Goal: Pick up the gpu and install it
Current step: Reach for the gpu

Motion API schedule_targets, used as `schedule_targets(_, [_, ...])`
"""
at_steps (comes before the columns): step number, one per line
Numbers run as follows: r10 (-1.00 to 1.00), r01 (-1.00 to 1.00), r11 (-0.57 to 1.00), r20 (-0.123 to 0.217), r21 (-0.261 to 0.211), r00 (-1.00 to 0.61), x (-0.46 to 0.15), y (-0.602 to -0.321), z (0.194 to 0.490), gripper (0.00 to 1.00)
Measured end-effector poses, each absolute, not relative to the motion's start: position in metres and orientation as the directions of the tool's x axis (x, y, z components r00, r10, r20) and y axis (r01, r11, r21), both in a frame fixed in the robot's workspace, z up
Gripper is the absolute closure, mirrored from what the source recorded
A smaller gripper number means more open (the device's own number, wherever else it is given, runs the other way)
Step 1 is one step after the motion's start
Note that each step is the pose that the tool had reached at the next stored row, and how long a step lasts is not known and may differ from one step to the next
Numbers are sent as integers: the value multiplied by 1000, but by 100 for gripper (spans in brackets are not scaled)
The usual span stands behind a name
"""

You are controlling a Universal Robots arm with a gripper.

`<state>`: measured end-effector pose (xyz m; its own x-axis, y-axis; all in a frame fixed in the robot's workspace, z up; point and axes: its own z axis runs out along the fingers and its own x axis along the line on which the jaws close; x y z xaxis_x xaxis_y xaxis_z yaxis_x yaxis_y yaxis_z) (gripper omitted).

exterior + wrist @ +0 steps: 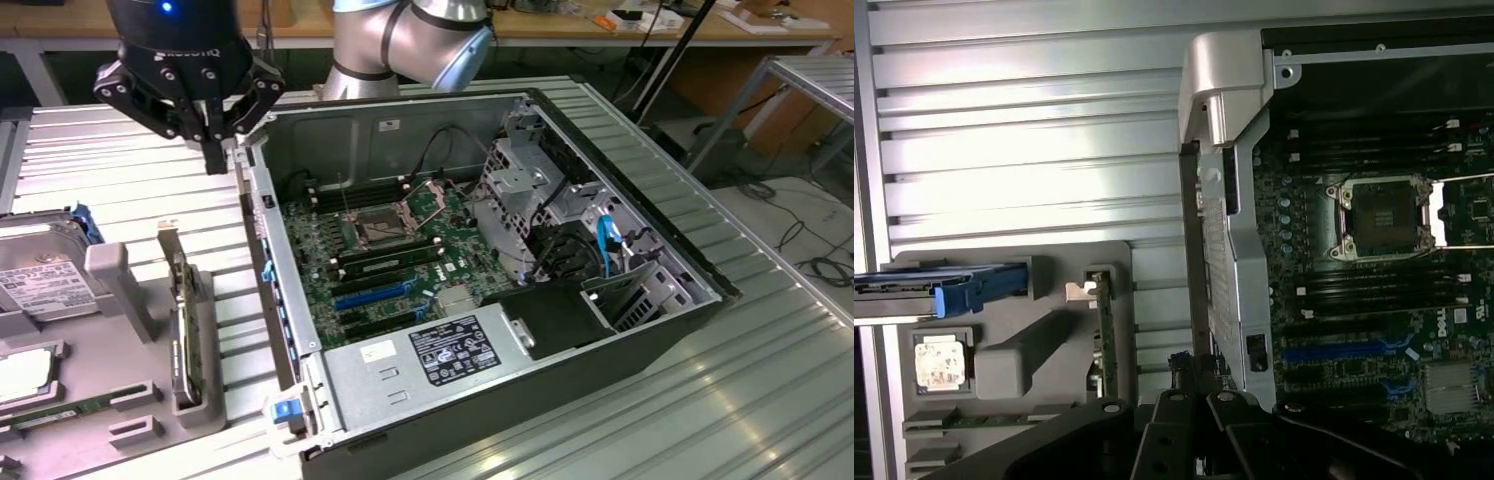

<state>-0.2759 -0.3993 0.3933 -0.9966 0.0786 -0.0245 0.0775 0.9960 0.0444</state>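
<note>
The gripper point(214, 150) hung with its fingers pressed together and nothing between them, above the ribbed table point(120, 160) and just beside a wall of the open computer case point(641, 360). The gpu point(187, 330) stood on edge in the gray holder point(114, 270), along the holder's edge nearest the case. The holder lay toward the table's edge at the exterior view's left.

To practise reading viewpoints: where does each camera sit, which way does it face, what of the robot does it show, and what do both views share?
Exterior view: high off the arm, looking down slantwise at the open case; shows the arm and shut tool.
Wrist view: on the wrist, looking down past the tool at the case's edge.
Shared: case, socket, gpu in its holder.
</note>
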Motion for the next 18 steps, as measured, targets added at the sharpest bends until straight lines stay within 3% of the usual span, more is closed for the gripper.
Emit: schedule_targets(18, [79, 78, 996, -24, 44, -997, -299, -400, 393, 89])
